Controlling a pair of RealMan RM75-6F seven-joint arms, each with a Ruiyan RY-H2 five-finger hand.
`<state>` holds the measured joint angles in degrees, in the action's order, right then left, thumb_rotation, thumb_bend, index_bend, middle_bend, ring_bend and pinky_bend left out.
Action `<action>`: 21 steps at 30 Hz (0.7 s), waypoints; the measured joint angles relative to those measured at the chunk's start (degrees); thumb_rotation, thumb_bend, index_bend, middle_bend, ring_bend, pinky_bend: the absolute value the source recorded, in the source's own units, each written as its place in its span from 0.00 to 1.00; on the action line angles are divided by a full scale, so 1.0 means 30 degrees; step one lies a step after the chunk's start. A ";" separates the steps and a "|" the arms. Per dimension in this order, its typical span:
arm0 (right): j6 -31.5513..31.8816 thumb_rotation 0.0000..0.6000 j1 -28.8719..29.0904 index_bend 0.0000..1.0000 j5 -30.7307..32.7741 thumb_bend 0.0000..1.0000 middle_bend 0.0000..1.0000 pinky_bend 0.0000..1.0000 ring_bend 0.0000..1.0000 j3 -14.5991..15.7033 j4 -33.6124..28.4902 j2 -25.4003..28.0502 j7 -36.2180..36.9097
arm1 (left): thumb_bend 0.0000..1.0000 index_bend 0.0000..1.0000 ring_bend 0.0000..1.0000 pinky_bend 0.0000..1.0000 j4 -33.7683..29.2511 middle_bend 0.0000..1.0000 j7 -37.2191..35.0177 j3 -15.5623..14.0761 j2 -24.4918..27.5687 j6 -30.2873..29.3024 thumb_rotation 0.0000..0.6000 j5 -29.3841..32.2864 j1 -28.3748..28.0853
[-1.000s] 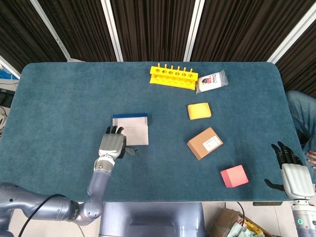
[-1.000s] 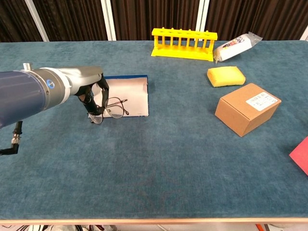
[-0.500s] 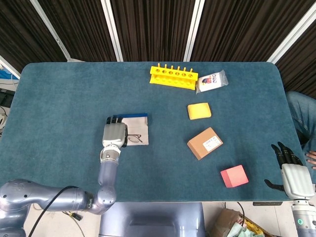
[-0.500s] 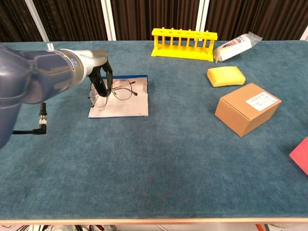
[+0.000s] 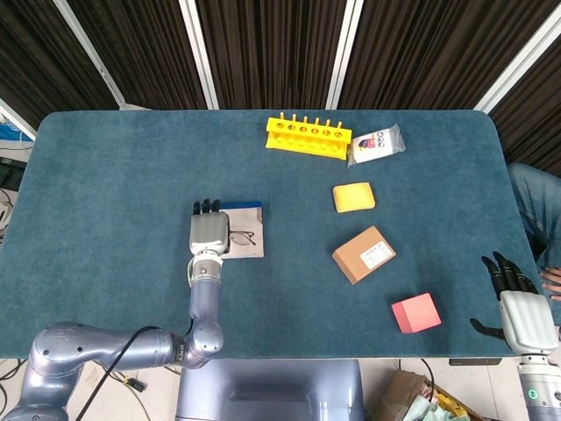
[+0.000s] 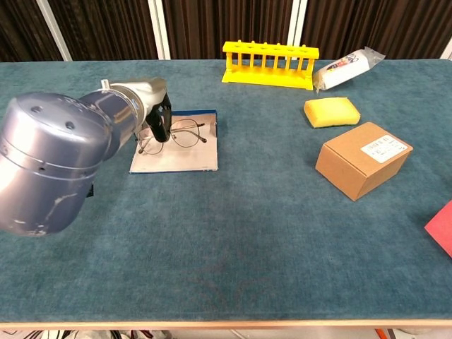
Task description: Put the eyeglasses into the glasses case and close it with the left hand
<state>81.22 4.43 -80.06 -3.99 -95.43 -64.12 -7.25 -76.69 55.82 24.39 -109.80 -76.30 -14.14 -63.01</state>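
— Where are the eyeglasses (image 6: 174,135)?

— The left hand (image 5: 209,233) is holding them by the bridge, between its dark fingers (image 6: 159,123). They are just over the glasses case (image 6: 176,150), which lies flat and open on the blue worktop (image 6: 233,226). I cannot tell if they touch the case.

— And the other hand?

— The right hand (image 5: 521,309) is far off, over the front right corner of the worktop. It holds nothing and its fingers are spread out.

— What else is there?

— A yellow rack (image 5: 308,136) at the back, with a white packet (image 5: 377,145) just beside it. Nearer are a yellow sponge (image 5: 353,196), a brown box (image 5: 364,254) and a pink block (image 5: 415,312).
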 measured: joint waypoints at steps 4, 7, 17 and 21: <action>0.0072 1.00 -0.0025 0.07 -0.0112 0.14 0.01 0.23 0.10 0.0038 0.0013 0.0011 -0.0018 | 0.42 0.57 0.00 0.01 0.0826 0.12 -0.0121 -0.0012 -0.0400 0.0077 1.00 -0.0353 -0.0025; 0.0087 1.00 -0.0047 0.07 -0.0173 0.14 0.01 0.23 0.10 0.0090 0.0017 0.0006 -0.0040 | 0.42 0.57 0.00 0.01 0.1600 0.12 -0.0290 0.0169 -0.0803 0.0210 1.00 -0.0508 -0.0054; 0.0061 1.00 -0.0038 0.07 -0.0131 0.14 0.02 0.23 0.10 0.0079 0.0030 -0.0024 -0.0087 | 0.42 0.57 0.00 0.01 0.3554 0.11 -0.0496 0.0778 -0.1880 0.0805 1.00 -0.1142 -0.0235; 0.0149 1.00 -0.0074 0.07 -0.0173 0.14 0.02 0.23 0.10 0.0081 0.0030 -0.0020 -0.0087 | 0.42 0.57 0.00 0.01 0.4170 0.11 -0.0577 0.0994 -0.2264 0.1082 1.00 -0.1428 -0.0390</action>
<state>81.67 4.21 -80.58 -3.75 -95.34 -64.18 -7.51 -64.18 54.09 27.38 -116.59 -73.05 -18.43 -64.18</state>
